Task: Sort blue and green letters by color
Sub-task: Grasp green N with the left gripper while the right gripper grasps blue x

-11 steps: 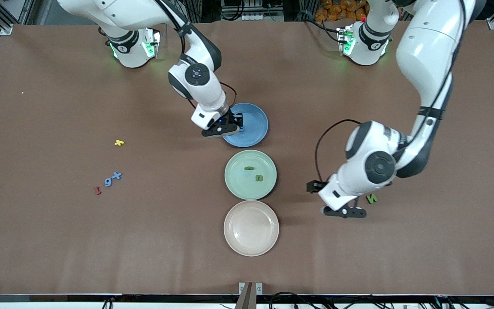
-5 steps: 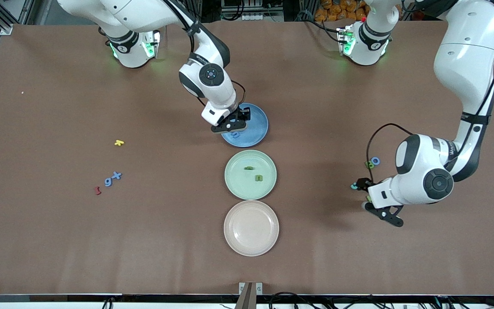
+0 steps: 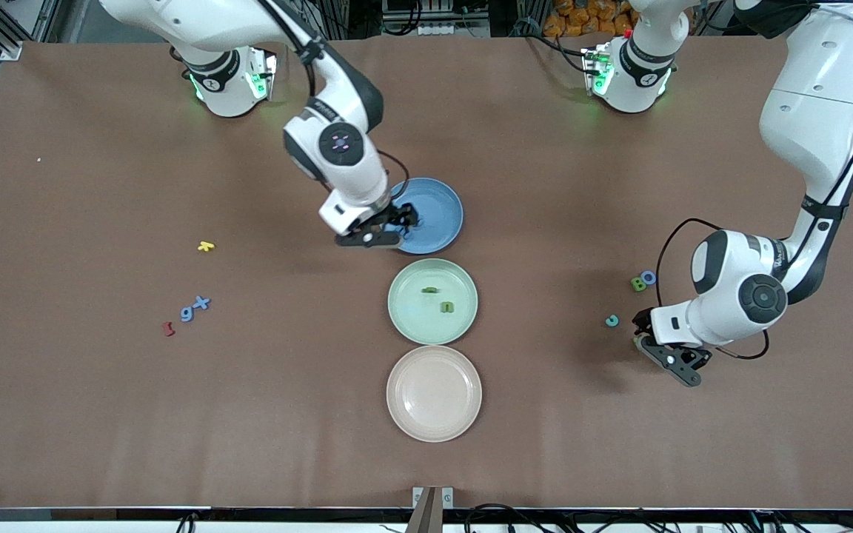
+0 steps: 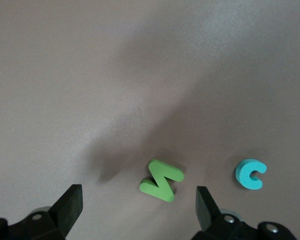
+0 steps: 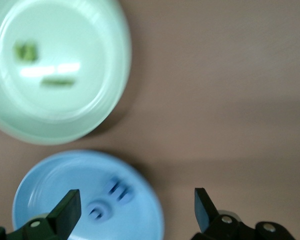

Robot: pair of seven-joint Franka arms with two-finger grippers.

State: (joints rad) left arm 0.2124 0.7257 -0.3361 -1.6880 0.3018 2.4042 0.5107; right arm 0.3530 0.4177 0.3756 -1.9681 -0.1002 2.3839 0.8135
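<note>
Letters lie scattered at both ends of the surface, with three plates in a row down the middle.

Toward the right arm's end, a yellow letter [image 3: 206, 246] sits alone. Nearer the front camera are two blue letters [image 3: 195, 308], just beside each other, and a red letter [image 3: 169, 328].

The right gripper [image 3: 375, 231] hangs over the rim of the blue plate [image 3: 445, 203] with its fingers spread apart and nothing between them. Its wrist view shows two blue pieces [image 5: 110, 200] lying in that plate. The green plate [image 3: 404, 322] holds two green letters [image 3: 438, 298], and the pink plate [image 3: 434, 426] holds none.

Toward the left arm's end, a green B [image 3: 637, 284] touches a blue O [image 3: 649, 277], and a teal C [image 3: 611, 320] lies apart from them. The left gripper [image 3: 674, 360] is low over the surface with its fingers wide apart. A green N [image 4: 161, 180] lies flat between them in its wrist view.

The letters look like chunky foam, so they are probably very light, slightly squashy and unlikely to break. They sit low, so the fingers would need to come almost down to the surface. For the N, the best hold is probably across its narrow width, squeezing the two flat outer strokes rather than the diagonal. A piece this light could skid or tip if one finger touches first, so it should be centred between the fingers.
</note>
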